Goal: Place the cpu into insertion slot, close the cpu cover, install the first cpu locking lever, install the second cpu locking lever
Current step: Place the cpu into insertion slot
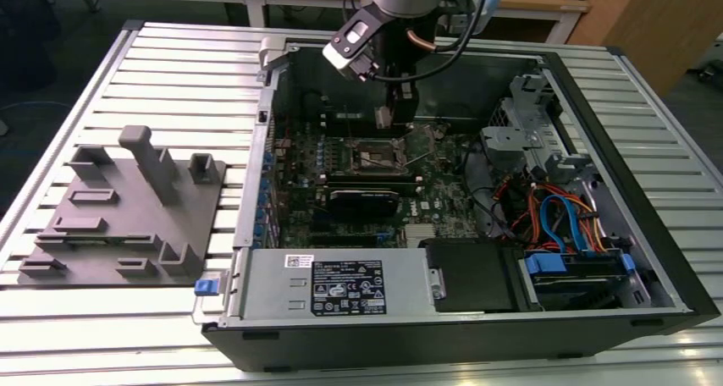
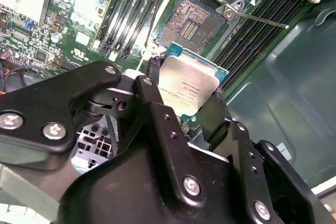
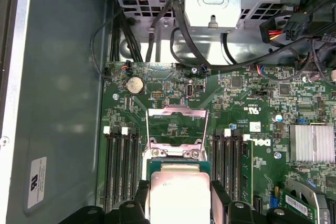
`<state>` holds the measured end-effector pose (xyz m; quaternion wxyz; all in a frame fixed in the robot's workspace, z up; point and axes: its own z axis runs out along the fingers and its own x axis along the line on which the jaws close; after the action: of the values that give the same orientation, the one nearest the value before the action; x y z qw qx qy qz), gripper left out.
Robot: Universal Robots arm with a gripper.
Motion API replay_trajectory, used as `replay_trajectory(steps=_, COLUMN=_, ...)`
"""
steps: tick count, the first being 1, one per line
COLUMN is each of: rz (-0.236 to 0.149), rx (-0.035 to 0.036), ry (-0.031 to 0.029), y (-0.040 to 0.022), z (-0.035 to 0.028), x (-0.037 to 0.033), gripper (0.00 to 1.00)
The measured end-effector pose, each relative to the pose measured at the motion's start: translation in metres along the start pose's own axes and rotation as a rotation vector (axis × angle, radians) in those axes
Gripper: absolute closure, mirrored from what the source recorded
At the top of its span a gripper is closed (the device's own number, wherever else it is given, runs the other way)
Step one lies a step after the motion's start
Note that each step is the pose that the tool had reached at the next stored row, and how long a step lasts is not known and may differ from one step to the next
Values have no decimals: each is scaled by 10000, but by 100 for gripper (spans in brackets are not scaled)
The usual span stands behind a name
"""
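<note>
My gripper (image 2: 185, 92) is shut on the cpu (image 2: 191, 85), a flat square chip with a dull silver top, pinched by two opposite edges. In the second wrist view the insertion slot (image 2: 191, 22) lies open just beyond the chip, with its contact field bare. A thin locking lever (image 2: 265, 21) sticks out beside it. In the first wrist view the cpu (image 3: 178, 190) hangs over the slot's near edge, and the cpu cover (image 3: 177, 113) is swung open beyond it. In the exterior view the gripper (image 1: 392, 115) hangs inside the case, a little above the slot (image 1: 382, 157).
The open computer case (image 1: 632, 149) holds a drive cage (image 1: 526, 132), coloured cables (image 1: 565, 217) and a power supply (image 1: 328, 289). Long black memory slots (image 3: 121, 156) flank the socket, and a silver heatsink (image 3: 312, 142) sits further along the board. A grey fixture plate (image 1: 124, 208) lies outside the case.
</note>
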<state>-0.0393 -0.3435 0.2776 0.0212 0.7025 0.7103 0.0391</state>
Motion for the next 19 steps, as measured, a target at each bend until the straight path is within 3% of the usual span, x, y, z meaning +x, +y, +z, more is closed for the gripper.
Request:
replay_trajectory(steps=8, rz=0, rx=0, ry=-1, y=-3, z=32, x=-1, gripper=46)
replay_trajectory(steps=11, rz=0, rx=0, ry=1, y=-6, z=72, x=-2, gripper=46)
replay_trajectory(steps=19, rz=0, rx=1, ry=-1, y=-8, z=87, x=-2, gripper=46)
